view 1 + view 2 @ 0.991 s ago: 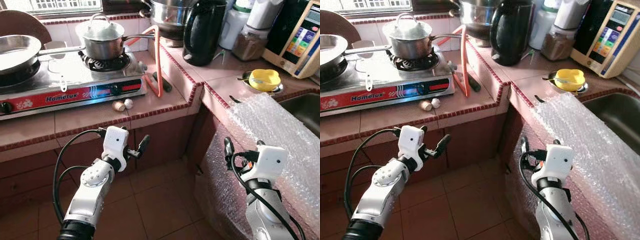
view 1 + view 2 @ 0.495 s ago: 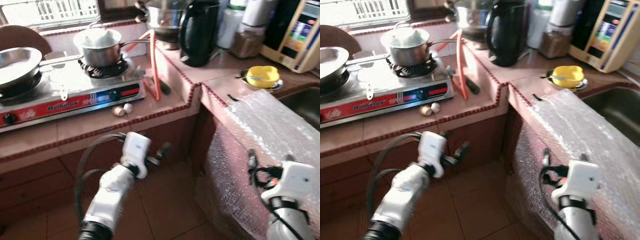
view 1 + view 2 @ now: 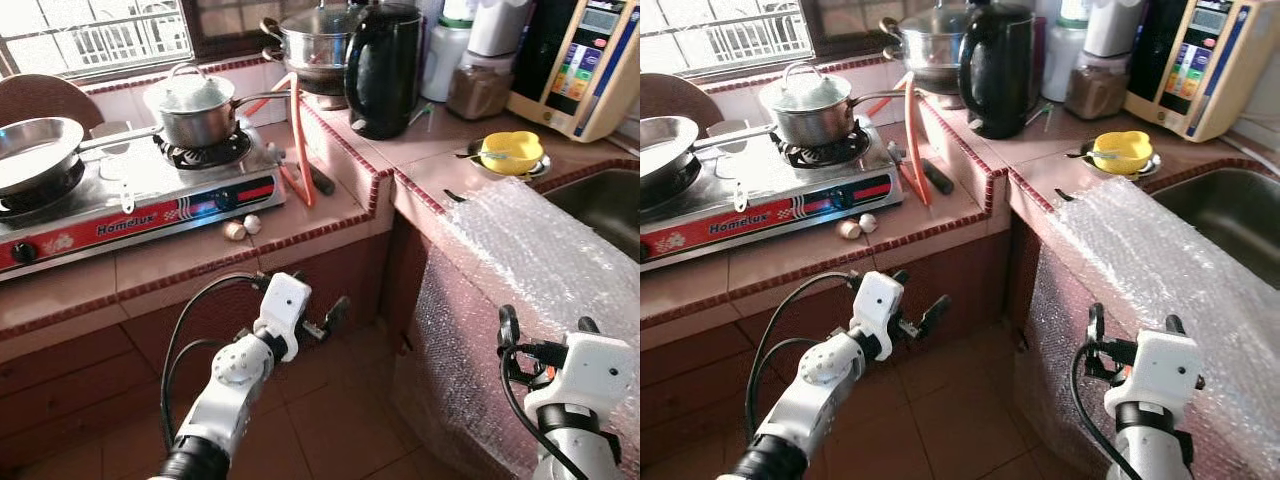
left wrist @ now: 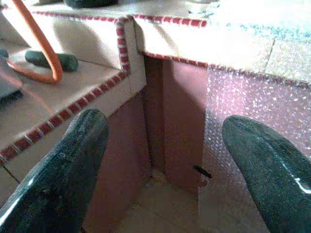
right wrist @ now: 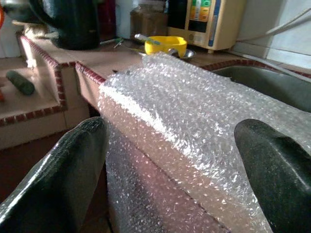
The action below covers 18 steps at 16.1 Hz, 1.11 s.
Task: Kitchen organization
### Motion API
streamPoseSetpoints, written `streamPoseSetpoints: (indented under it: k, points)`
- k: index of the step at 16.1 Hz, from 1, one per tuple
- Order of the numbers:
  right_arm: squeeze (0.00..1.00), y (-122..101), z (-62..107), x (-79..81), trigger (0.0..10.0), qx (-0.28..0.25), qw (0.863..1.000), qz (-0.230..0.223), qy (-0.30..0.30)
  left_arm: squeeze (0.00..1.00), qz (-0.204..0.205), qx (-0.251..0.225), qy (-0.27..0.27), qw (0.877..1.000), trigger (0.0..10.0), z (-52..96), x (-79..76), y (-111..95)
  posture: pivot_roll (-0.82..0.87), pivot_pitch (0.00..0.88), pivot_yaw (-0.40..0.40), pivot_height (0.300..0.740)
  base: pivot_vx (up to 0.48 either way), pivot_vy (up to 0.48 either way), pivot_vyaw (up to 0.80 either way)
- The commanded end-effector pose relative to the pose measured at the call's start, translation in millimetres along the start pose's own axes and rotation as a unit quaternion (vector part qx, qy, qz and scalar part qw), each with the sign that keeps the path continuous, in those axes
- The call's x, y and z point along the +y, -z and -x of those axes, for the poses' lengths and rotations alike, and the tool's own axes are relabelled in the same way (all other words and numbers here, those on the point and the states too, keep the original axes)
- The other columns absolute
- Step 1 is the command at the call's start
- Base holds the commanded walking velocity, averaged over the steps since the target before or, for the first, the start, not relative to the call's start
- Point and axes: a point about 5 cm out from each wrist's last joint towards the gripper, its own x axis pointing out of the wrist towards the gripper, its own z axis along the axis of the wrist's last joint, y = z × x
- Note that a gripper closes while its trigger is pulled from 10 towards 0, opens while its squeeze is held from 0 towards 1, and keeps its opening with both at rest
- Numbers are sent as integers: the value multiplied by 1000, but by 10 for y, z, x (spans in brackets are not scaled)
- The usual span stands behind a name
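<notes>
The robot stands in the corner of a tiled kitchen with both arms held low in front of the cabinets. Its left end effector [image 3: 322, 322] hangs below the edge of the surface [image 3: 190, 262] that carries the gas stove [image 3: 130, 195], fingers spread wide and gripping nothing. The right end effector [image 3: 1132, 330] sits just beside the sheet of bubble wrap [image 3: 530, 260] draped over the surface edge near the sink [image 3: 600, 200]; its fingers are also wide apart and empty, with the wrap showing between them in the right wrist view.

On the stove, a lidded saucepan [image 3: 195, 102] sits on the right burner and a frying pan [image 3: 35, 150] on the left one. Two garlic cloves [image 3: 242, 228] lie on the tiles just in front of the stove. An orange gas hose [image 3: 300, 140] loops down beside it, and a dark cucumber [image 3: 320, 180] lies next to the hose. Further back stand a steel pot [image 3: 310, 45] and a black kettle [image 3: 382, 68]. A yellow bowl [image 3: 512, 152] with a spoon rests on the higher surface, near a microwave oven [image 3: 590, 60] and some jars [image 3: 475, 85].
</notes>
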Motion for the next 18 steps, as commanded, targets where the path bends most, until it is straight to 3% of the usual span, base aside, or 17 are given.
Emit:
streamPoseSetpoints:
  k: [1, 5, 7, 10, 18]
  points:
    - [0, 22, -32, 80, 10000, 1, 1000, -7, -16, 0, -9, -2, -25, 1000, 10000, 10, 88, -34, -71, 0, 57, 740, 0, 0, 0]
    - [0, 187, -156, 71, 10000, 20, 999, -29, -11, 0, -13, -5, -65, 998, 10000, 103, 164, 16, 13, 0, 46, 740, 0, 0, 0]
    - [0, 126, -212, 151, 10000, 9, 999, -46, -10, 0, -12, 6, -77, 997, 10000, 168, 195, 92, 13, 0, 32, 740, 0, 0, 0]
    - [0, 122, -223, 297, 10000, 5, 998, -45, -43, 0, -10, 2, -79, 997, 10000, 150, 156, 62, 28, 0, 20, 740, 0, 0, 0]
    - [0, 150, -281, 272, 10000, 8, 998, -41, -51, 0, -3, 7, -104, 995, 10000, 230, 215, 115, 51, 0, -6, 740, 0, 0, 0]
